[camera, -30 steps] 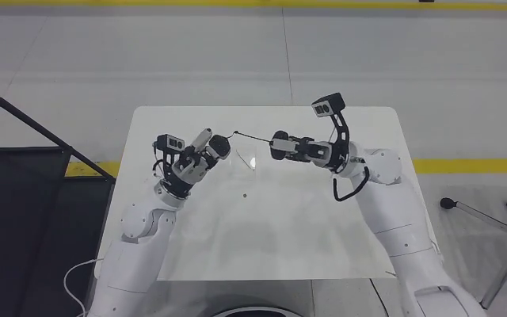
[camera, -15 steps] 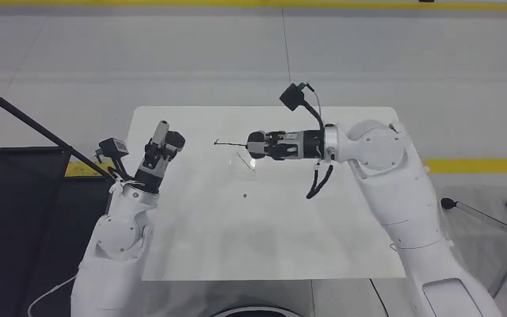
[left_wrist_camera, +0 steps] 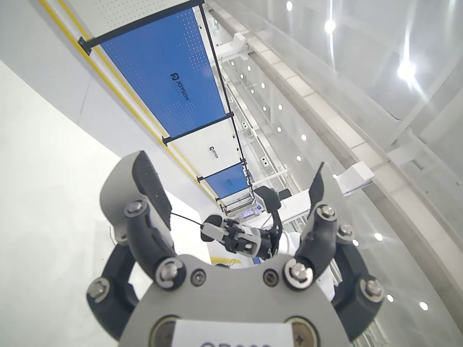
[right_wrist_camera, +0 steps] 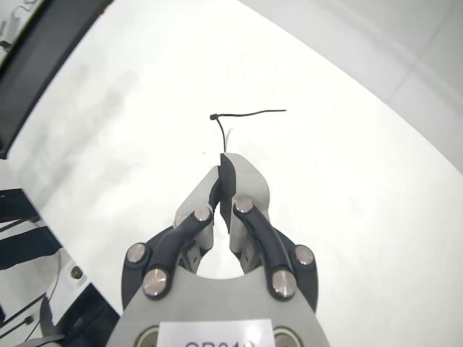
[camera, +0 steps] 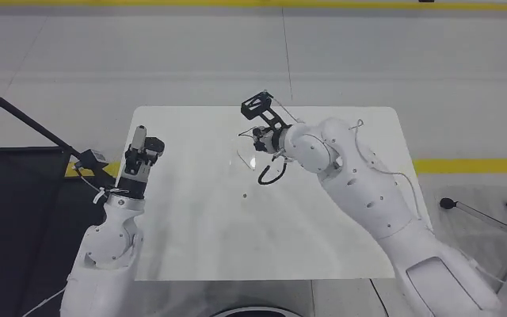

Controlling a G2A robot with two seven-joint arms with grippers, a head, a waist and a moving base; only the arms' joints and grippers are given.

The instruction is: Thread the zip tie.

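Zip tie (right_wrist_camera: 214,117) between right jaws

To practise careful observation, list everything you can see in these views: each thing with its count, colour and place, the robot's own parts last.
table: one, white, in front of the robot.
zip tie: one, black, above the table, one end clamped in the right pincer.
pale strand: one, whitish, on the table under the zip tie; too small to identify.
speck: one, dark, near the table's middle.
frame: one, black, beside the table on the left arm's side.
floor lines: two, yellow, on the grey floor.
panels: two, blue, on the far wall.
left pincer: one, grey and black, open and empty, at the table's left edge.
right pincer: one, grey and black, shut on the zip tie.
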